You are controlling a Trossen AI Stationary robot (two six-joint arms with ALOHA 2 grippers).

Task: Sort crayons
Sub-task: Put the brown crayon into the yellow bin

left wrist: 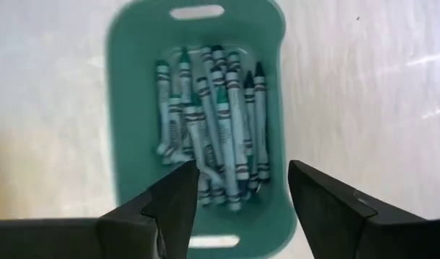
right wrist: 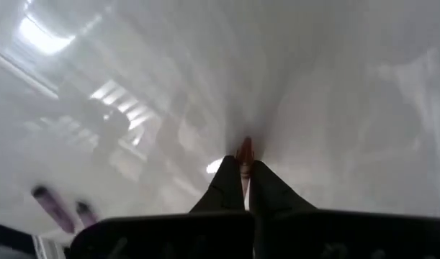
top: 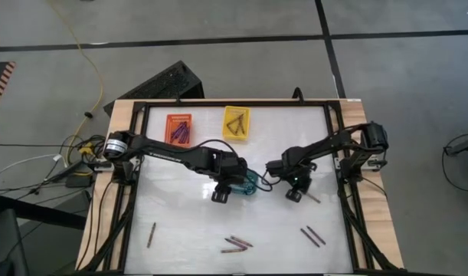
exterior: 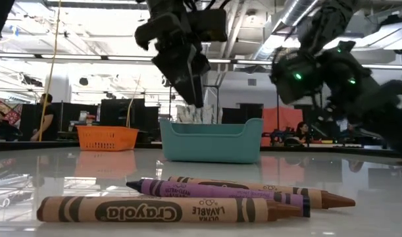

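Left claw (left wrist: 238, 191): fingers spread wide and holding nothing; it hangs over the teal basket (left wrist: 126, 108), just off the middle of the table.
Left fingers (left wrist: 178, 198): dark, one to each side, above the basket's near end.
Teal basket contents: a heap of teal-grey crayons (left wrist: 212, 122) lying lengthwise, overlapping one another.
Right claw (right wrist: 243, 180): fingers pressed together on a brown-red crayon (right wrist: 244, 151); its tip pokes out past the fingertips, close over the white table (right wrist: 335, 86); in the high view this claw (top: 294, 192) sits right of the teal basket (top: 252, 182), apart from it.
Near the right claw: a short brown stick (top: 313, 198) shows in the high view; it is the crayon held in the fingers.
Loose crayons, front right: a pair (top: 312, 236) lying side by side, slanted.
Loose crayons, front middle: a small cluster (top: 237, 244); from table height they read as a brown crayon (exterior: 161, 209) nearest, a purple crayon (exterior: 214, 191) behind it, and another brown one (exterior: 266, 189) behind that, all touching or nearly so.
Loose crayon, front left: a single brown stick (top: 151, 234), well apart from the rest.
Orange basket (top: 180, 129): at the back left, holding purple crayons.
Yellow basket (top: 236, 123): just right of the orange one, holding brown crayons.
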